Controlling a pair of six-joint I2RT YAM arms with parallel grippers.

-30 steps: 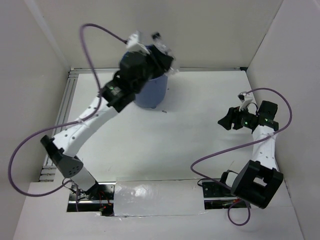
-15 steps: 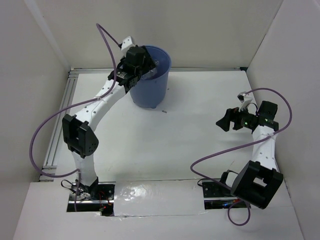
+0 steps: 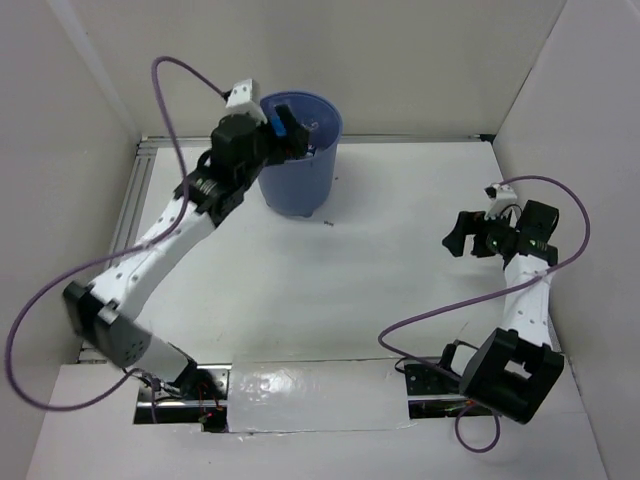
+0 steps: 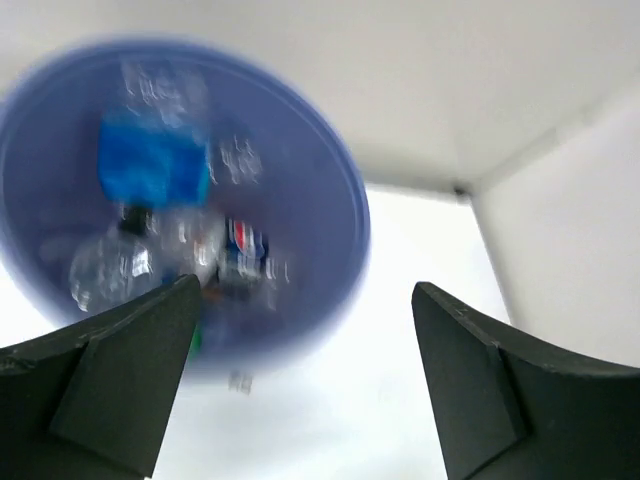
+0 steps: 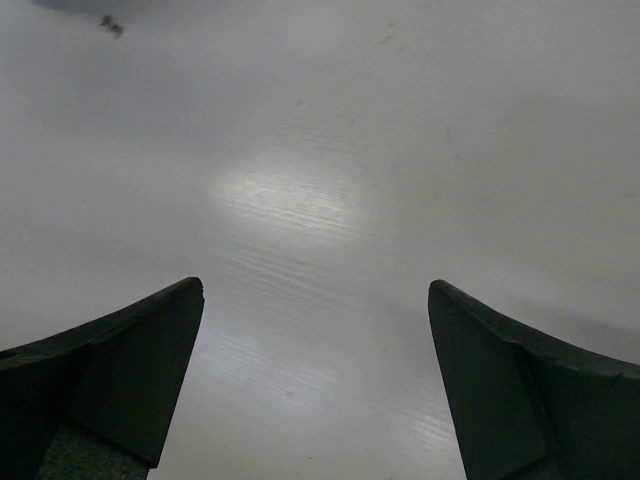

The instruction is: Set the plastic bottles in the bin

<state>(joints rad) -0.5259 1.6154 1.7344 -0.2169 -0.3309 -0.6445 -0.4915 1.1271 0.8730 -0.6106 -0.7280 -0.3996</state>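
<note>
The blue-purple bin stands at the back of the table, left of centre. In the blurred left wrist view the bin holds several plastic bottles: one with a blue label, a clear one and one with a red-and-blue label. My left gripper hovers over the bin's left rim, open and holding nothing. At the right my right gripper is low over bare table, open and empty. No bottle lies on the table.
White walls close in the table on the left, back and right. A small dark speck lies in front of the bin. An aluminium rail runs along the left edge. Purple cables loop off both arms.
My left gripper opened above the bin, and the left arm swung so the gripper now sits at the bin's left rim. My right gripper opened wider and shifted slightly right.
</note>
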